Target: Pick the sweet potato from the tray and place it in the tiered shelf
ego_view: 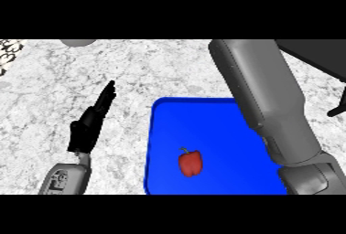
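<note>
Item: sweet potato. Not in view, and not on the blue tray, which carries only a red bell pepper in its near left part. My left hand: open, fingers straight, resting over the tabletop left of the tray. My right forearm crosses the tray's right side; my right hand is out of view. Dark frame top right, possibly the tiered shelf. Handling, by judgement: dense, stiff, rough-skinned, not fragile; take hold round the thick middle, not the tapered ends

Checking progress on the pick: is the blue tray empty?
Not empty: a red bell pepper lies on the blue tray, nearer its left wall.
</note>
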{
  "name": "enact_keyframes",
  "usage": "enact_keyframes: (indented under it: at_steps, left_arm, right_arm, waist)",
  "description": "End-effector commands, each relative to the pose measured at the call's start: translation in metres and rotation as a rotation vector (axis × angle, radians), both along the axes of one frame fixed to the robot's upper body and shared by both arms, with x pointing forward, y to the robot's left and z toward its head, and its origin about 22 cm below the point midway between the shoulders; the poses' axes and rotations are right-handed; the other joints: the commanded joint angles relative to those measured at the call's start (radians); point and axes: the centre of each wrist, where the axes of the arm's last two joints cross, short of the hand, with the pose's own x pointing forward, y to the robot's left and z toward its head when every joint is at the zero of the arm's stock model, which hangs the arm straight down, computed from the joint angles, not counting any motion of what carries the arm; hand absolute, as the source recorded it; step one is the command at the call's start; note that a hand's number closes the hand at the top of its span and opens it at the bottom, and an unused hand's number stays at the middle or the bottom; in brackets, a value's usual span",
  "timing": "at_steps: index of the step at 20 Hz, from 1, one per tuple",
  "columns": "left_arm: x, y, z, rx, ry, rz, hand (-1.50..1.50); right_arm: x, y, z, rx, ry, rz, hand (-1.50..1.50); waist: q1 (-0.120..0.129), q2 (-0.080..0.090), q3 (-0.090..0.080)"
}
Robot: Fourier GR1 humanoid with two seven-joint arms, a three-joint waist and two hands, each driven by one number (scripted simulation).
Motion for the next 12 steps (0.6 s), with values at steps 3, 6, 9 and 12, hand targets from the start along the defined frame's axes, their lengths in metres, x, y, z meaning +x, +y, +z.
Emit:
enact_keyframes:
  at_steps: [3, 6, 9, 12]
  left_arm:
    - [0.004, 0.003, 0.006, -0.002, -0.004, 0.001, 0.00]
    - [-0.004, 0.006, 0.002, -0.015, -0.008, 0.005, 0.00]
    - [-0.002, -0.006, 0.004, -0.011, 0.002, -0.014, 0.00]
    - [0.002, -0.009, 0.006, -0.018, 0.008, 0.014, 0.00]
  right_arm:
    - [0.007, -0.007, 0.038, 0.045, -0.012, -0.237, 1.50]
    - [0.007, -0.021, 0.055, 0.072, -0.057, -0.247, 1.50]
    - [0.013, -0.033, 0.076, 0.035, -0.051, -0.286, 1.50]
    - [0.014, -0.053, 0.080, 0.018, -0.077, -0.315, 1.50]
  waist:
    - [-0.006, 0.001, 0.000]
    - [-0.005, 0.000, 0.001]
    - [0.002, 0.005, 0.000]
    - [-0.011, 0.001, 0.001]
